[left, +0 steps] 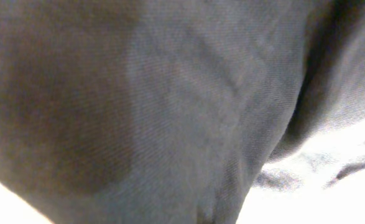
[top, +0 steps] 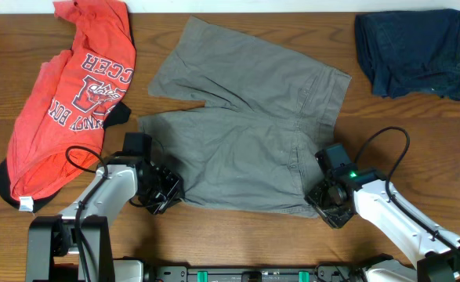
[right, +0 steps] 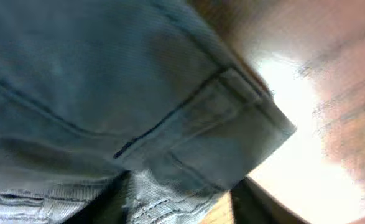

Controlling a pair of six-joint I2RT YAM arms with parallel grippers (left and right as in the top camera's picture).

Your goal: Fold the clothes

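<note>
Lying limp on the desk (top: 237, 235), the shorts (top: 245, 133) look soft, light; left tool (top: 165, 192) clenched on their hem (top: 186, 186); right tool (top: 327, 205) at the waistband corner (right: 275, 118), a sturdier hold, grip impossible to tell.

One pair of grey-olive shorts (top: 237, 149), one red-orange T-shirt (top: 73, 102), one navy garment (top: 410, 51), two robot arms (top: 108, 192) (top: 390, 207)

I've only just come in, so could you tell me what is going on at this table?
The shorts lie spread out, not yet folded. The robot's left gripper is shut on their near left corner; the right gripper is at the near waistband corner, grip unclear. A T-shirt and a navy garment lie aside.
</note>
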